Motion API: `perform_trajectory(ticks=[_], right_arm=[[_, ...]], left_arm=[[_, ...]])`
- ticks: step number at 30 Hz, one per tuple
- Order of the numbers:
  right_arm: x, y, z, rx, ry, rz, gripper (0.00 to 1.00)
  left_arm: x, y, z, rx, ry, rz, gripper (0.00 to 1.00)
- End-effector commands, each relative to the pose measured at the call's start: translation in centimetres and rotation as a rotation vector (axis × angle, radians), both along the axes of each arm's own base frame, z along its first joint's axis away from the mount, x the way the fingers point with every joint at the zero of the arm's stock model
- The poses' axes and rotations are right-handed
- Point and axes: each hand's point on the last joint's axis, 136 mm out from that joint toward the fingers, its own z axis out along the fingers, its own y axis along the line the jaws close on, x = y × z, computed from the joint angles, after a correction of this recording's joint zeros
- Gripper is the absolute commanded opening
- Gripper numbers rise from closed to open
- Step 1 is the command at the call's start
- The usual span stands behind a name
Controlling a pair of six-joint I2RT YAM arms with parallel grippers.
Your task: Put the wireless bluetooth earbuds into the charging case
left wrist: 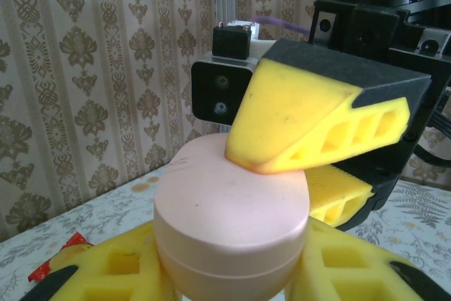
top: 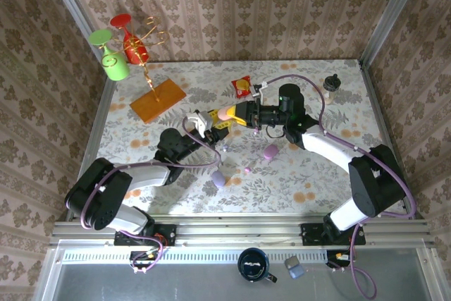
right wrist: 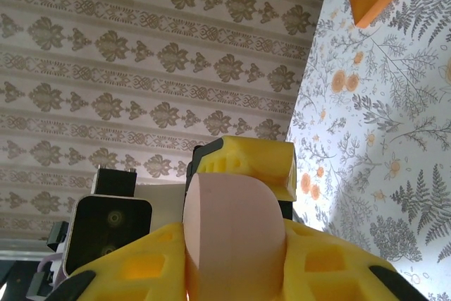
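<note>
1. Where the wooden board (top: 158,100) lies, left of the pink case (top: 227,113) and farther back, a gold stand (top: 144,47) carries a green glass (top: 113,63) and a red glass (top: 130,41), both tilted.
2. The left gripper (left wrist: 232,273) is clamped on the pink case from its left; the lid is down, a seam runs round it, and the inside is hidden.
3. The right gripper (right wrist: 236,266) meets the case from the right; its yellow fingers (left wrist: 310,111) press on the lid, closed on the same case.
4. Behind the case and slightly right lies a red packet (top: 242,87); its print is too small to read.
5. On the near side of the case, on the table (top: 338,174), a pinkish bit of the wireless bluetooth earbuds (top: 247,170) lies loose between two purple cases (top: 270,151), apart from both.
6. Far right of the case stands a small dark pot (top: 332,83).
</note>
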Motion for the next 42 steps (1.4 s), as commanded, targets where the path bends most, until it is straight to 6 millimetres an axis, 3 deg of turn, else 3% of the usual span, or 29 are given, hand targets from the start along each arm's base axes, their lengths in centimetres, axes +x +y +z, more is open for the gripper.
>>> perform_trajectory(ticks=[1, 3, 8, 11, 16, 21, 25, 29, 35, 38, 42], right_arm=[[0.8, -0.5, -0.6, -0.004, -0.008, -0.038, 0.20], [1.3, -1.1, -0.9, -0.013, -0.013, -0.070, 0.19], [3.2, -3.9, -3.6, -0.097, 0.005, -0.210, 0.19], [4.5, -6.5, -6.6, -0.193, 0.042, -0.308, 0.18], [6.3, -11.1, -10.7, -0.309, 0.100, -0.448, 0.19], [8.7, -17.3, -15.2, -0.388, 0.215, -0.662, 0.18], [10.2, -20.2, -17.2, -0.459, 0.241, -0.743, 0.17], [11.6, -21.4, -18.8, -0.512, 0.255, -0.753, 0.17], [13.7, -21.0, -20.5, -0.527, 0.288, -0.719, 0.21], [14.0, -21.1, -21.4, -0.552, 0.301, -0.712, 0.27], [13.8, -21.9, -21.7, -0.633, 0.282, -0.710, 0.43]], left_arm=[[-0.4, -0.4, 0.6, -0.003, -0.049, -0.017, 0.24], [-0.3, -0.3, 0.4, 0.008, -0.058, -0.008, 0.31], [-0.1, 0.4, -1.1, 0.059, -0.077, 0.042, 0.84], [0.5, 1.2, -2.6, 0.096, -0.059, 0.105, 0.98], [0.4, 1.1, -4.8, 0.165, -0.013, 0.105, 1.00], [-0.2, 0.1, -7.9, 0.300, 0.045, 0.098, 1.00], [-1.0, -0.7, -10.0, 0.400, 0.082, 0.083, 1.00], [-1.4, -1.0, -11.0, 0.442, 0.110, 0.110, 1.00], [-1.5, -0.7, -12.1, 0.489, 0.174, 0.196, 1.00], [-1.1, -0.1, -12.6, 0.519, 0.201, 0.283, 1.00], [-0.6, 1.2, -13.2, 0.559, 0.276, 0.420, 1.00]])
